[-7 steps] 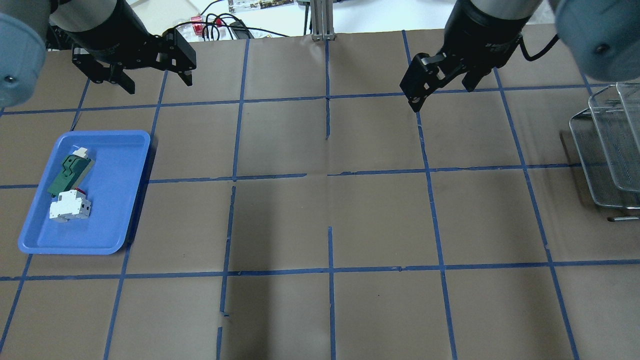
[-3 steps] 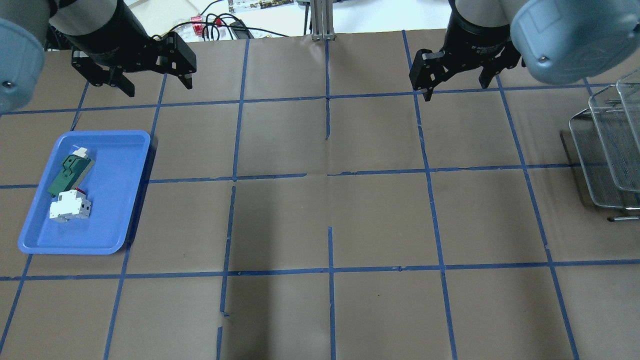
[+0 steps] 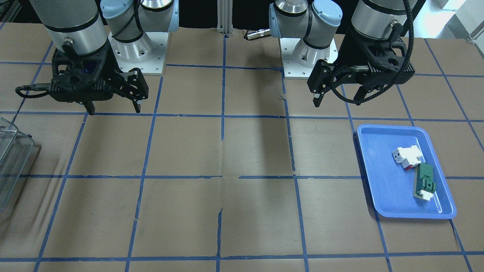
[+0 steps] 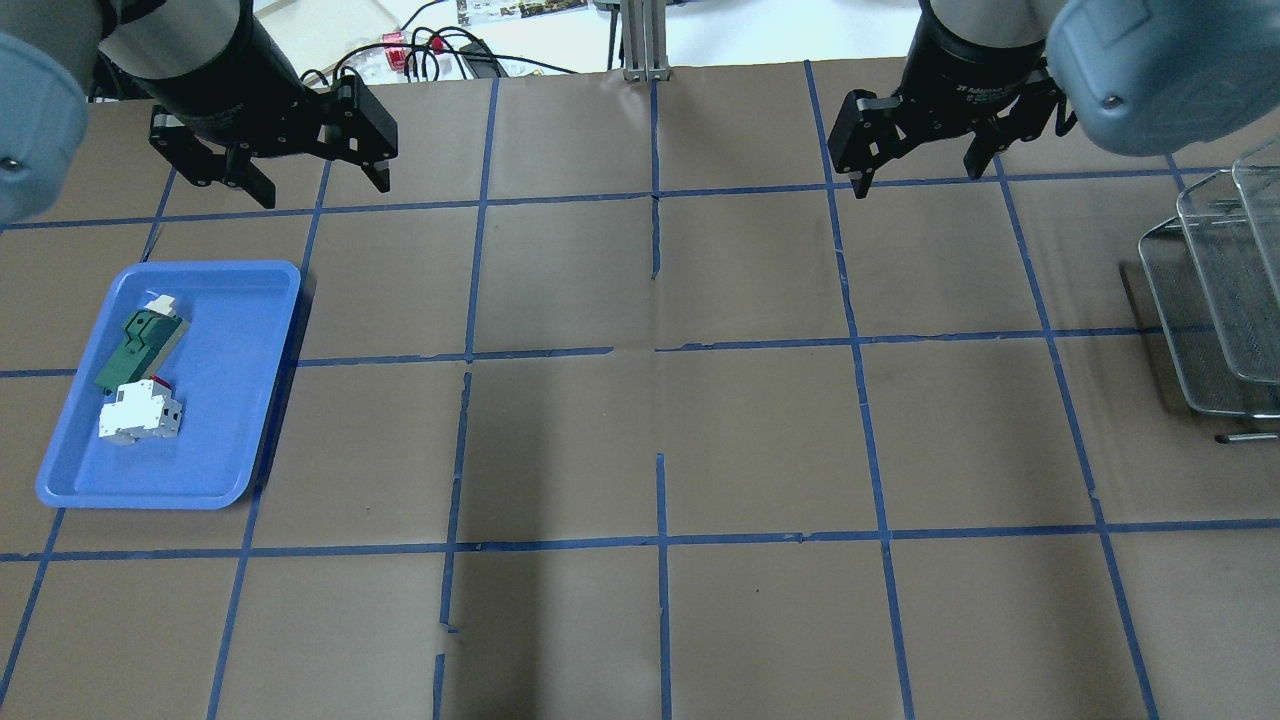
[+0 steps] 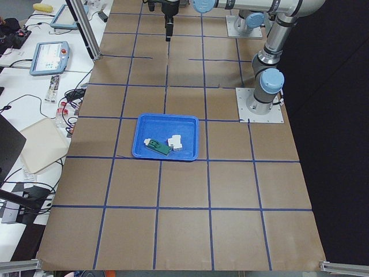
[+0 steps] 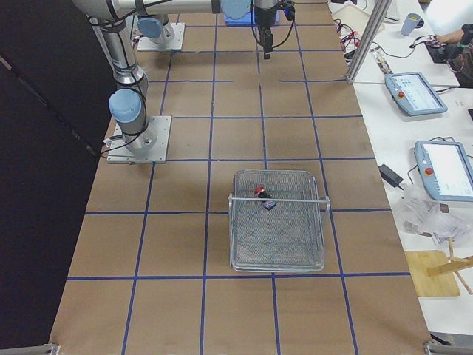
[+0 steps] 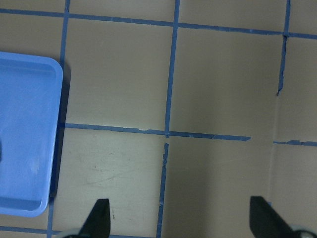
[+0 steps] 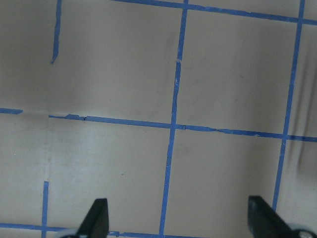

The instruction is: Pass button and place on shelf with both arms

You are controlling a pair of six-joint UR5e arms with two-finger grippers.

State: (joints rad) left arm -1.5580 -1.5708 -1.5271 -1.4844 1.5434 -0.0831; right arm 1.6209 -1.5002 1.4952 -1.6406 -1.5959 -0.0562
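- The button (image 6: 261,195) lies inside the wire shelf (image 6: 323,237), near one end, so the delivery looks done.
- The left end effector (image 4: 322,188) and right end effector (image 4: 918,175) hang wide and empty above the worktop (image 4: 760,440).

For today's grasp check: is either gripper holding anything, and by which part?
Nothing is held. The left gripper and right gripper are both open and empty; the button lies in the wire basket.

Shelf (image 4: 1200,330): cut off by overhead view's right edge and front view's left edge.
Button (image 6: 264,197): tiny in right side view, detail unreadable.
Tray (image 7: 25,148): cropped at left wrist view's left edge.
Left gripper (image 7: 181,219): only fingertips (image 7: 100,217) show there, at bottom edge.
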